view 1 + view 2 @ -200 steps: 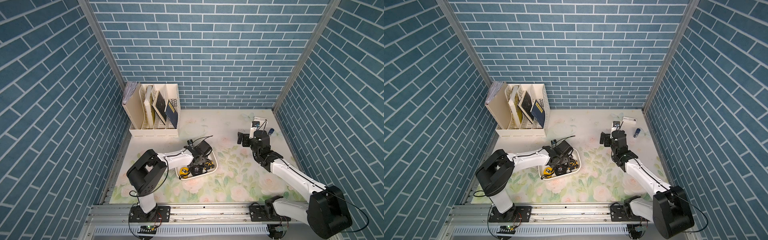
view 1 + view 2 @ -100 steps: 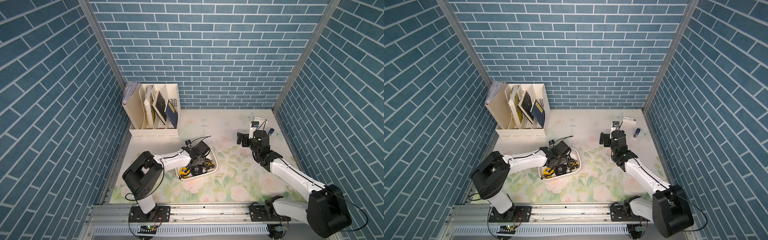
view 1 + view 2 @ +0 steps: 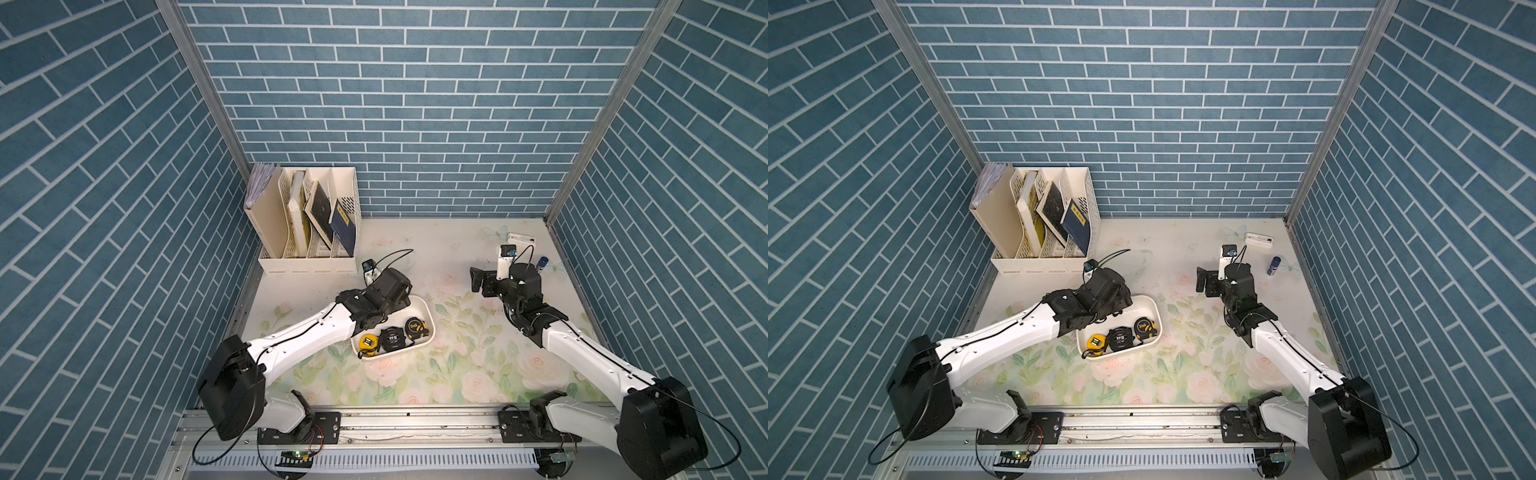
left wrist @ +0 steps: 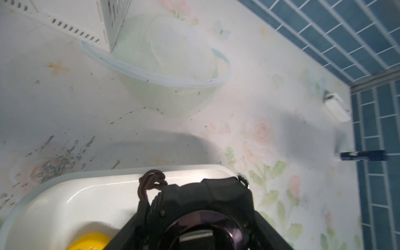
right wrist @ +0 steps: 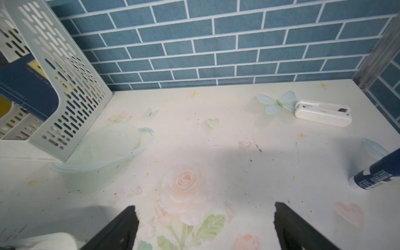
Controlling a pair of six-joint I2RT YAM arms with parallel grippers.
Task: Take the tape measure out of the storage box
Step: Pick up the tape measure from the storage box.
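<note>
Floral worktop (image 3: pixel 457 374): L end effector (image 4: pixel 200 229), clamped on black tape measure (image 4: pixel 203 194), has risen w/ it over storage box (image 4: pixel 75 205) rim nearest worktop's back edge, so it's nearly out. R end effector (image 5: pixel 203 225) open, idle.

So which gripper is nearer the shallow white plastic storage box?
Left: left gripper over the storage box, far end, holding a black tape measure; right gripper open, well off to its right.
</note>
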